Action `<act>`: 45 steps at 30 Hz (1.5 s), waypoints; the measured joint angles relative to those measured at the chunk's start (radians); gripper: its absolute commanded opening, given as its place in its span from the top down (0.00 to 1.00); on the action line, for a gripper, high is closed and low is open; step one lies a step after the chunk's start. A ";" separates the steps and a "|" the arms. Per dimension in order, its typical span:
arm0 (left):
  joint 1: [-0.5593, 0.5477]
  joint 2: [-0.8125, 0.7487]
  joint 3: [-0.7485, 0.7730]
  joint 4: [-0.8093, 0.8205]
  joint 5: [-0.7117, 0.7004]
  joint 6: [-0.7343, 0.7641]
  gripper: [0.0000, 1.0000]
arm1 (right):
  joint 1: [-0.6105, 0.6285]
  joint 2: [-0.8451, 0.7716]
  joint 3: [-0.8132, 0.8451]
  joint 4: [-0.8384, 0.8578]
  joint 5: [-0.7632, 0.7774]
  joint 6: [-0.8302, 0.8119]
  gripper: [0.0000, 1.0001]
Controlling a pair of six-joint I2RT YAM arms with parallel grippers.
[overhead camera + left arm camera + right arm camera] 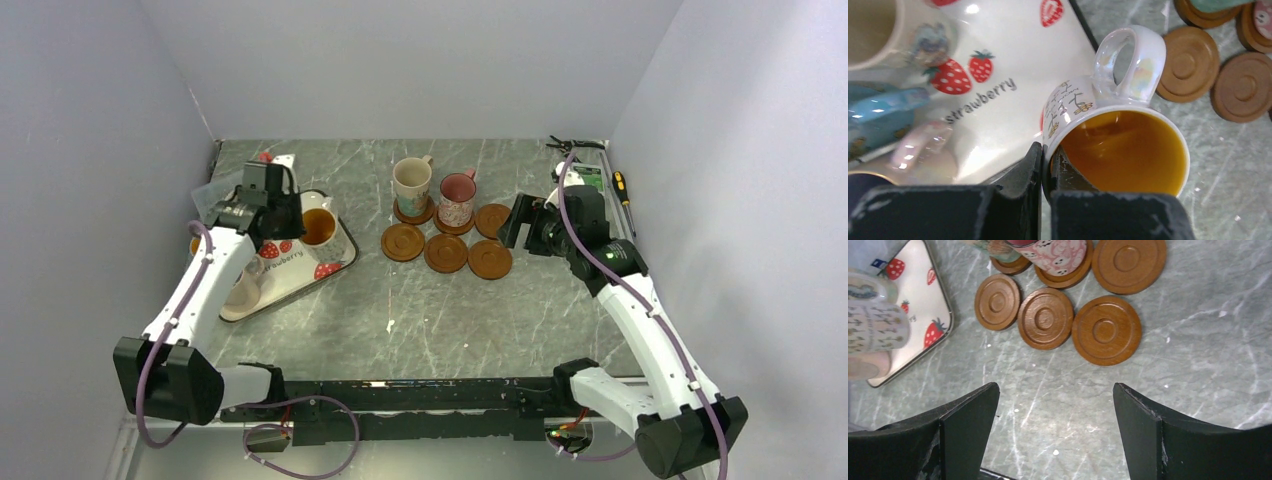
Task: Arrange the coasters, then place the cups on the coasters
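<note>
- Our left gripper (1047,161) is clamped on the rim of the orange-lined cup (1128,150), one finger inside and one outside. The cup is held in the air above the 3 o'clock edge of the strawberry tray (998,60).
- Our right gripper (1055,400) hangs with its jaws wide apart over bare table (430,320), just at 3 o'clock of the coasters (446,253).
- We see six coasters clustered mid-table, edges touching or nearly so.
- The two coasters on the 11-to-12 o'clock side carry a cream cup (412,183) and a pink cup (457,198).
- Open marble lies toward 6 o'clock of the cluster.
</note>
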 measured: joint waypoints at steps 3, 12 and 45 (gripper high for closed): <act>-0.114 -0.011 0.003 -0.034 -0.057 -0.059 0.97 | 0.050 0.014 0.014 0.005 0.002 0.039 0.12; -0.357 0.025 0.011 -0.083 -0.118 -0.226 0.97 | 0.367 0.134 0.043 0.077 0.071 0.170 0.16; -0.679 0.079 -0.075 -0.022 -0.293 -0.504 0.97 | 0.740 0.613 0.240 0.104 0.442 0.279 0.76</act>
